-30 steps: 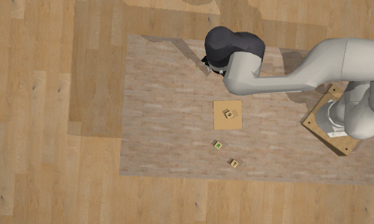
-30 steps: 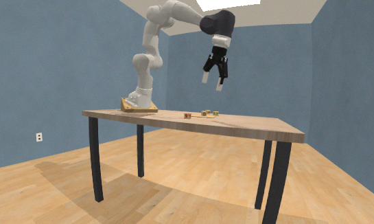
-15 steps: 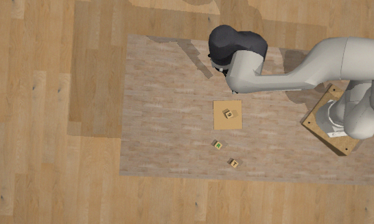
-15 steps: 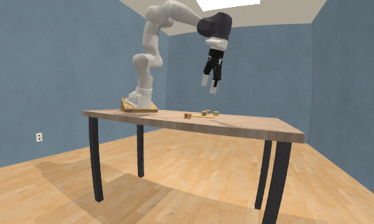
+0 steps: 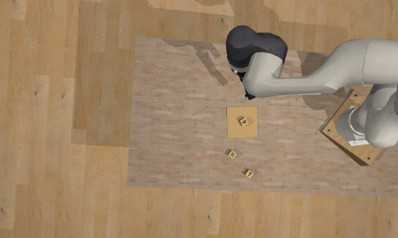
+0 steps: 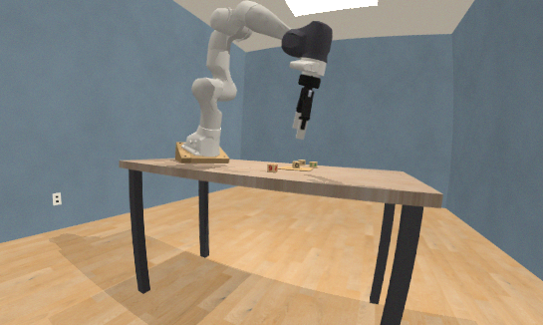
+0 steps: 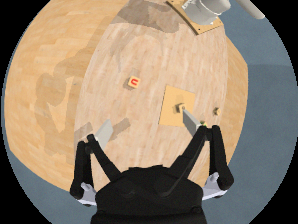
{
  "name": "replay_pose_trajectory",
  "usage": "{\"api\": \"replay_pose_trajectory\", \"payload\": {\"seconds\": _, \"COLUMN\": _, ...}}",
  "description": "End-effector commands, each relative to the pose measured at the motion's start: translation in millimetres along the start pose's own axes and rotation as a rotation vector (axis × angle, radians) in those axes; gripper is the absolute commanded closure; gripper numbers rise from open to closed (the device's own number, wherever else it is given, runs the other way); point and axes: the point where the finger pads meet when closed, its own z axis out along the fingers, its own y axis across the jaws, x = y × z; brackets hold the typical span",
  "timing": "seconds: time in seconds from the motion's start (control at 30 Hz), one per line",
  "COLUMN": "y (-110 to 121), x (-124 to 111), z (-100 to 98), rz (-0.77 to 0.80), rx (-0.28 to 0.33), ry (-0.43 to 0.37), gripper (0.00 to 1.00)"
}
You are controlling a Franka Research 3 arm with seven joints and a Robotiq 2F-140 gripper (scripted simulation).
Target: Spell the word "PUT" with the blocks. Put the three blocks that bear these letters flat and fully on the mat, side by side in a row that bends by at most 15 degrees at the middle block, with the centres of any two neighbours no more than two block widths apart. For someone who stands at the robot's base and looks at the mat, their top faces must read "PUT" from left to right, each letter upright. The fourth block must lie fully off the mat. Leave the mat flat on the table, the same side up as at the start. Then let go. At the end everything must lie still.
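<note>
Stretching over the table [image 5: 170, 109] [image 6: 362, 178] [image 7: 145, 55], the arm [image 5: 382, 62] [image 6: 220, 62] [image 7: 207, 10] is holding its gripper [image 5: 242, 84] [image 6: 298, 128] [image 7: 146, 121] high, fingers spread wide and grasping nothing. Below, the mat [image 5: 236, 131] [image 6: 307, 169] [image 7: 172, 97] is lying flat, carrying just one block. That one, presumably the P block [image 5: 243, 122] [image 6: 296, 164] [image 7: 181, 107], is sitting askew near the middle; its letter isn't reading clearly to me, so I'd guess it still needs straightening. The U block [image 6: 272, 167] [image 7: 134, 81] and the T block [image 5: 248, 174] [image 6: 302, 162] [image 7: 217, 111] are both resting off the mat, on opposite sides, and are still needing to join the row. The R block [image 5: 231, 154] [image 6: 313, 164] [image 7: 203, 123] is already lying off the mat, where the spare belongs. By my reckoning, most of the word is remaining.
</note>
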Motion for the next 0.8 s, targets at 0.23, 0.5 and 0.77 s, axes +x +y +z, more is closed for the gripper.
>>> {"api": "replay_pose_trajectory", "payload": {"seconds": 0.23, "y": -4.2, "x": 6.6, "z": 10.1, "rz": 0.237, "rx": 0.0, "ry": -0.013, "gripper": 0.0}}
{"api": "replay_pose_trajectory", "payload": {"seconds": 0.5, "y": -6.6, "x": 14.3, "z": 19.0, "rz": 0.357, "rx": -0.003, "ry": -0.015, "gripper": 0.0}}
{"api": "replay_pose_trajectory", "payload": {"seconds": 0.77, "y": -8.6, "x": 21.7, "z": 27.4, "rz": 0.469, "rx": -0.005, "ry": -0.016, "gripper": 0.0}}
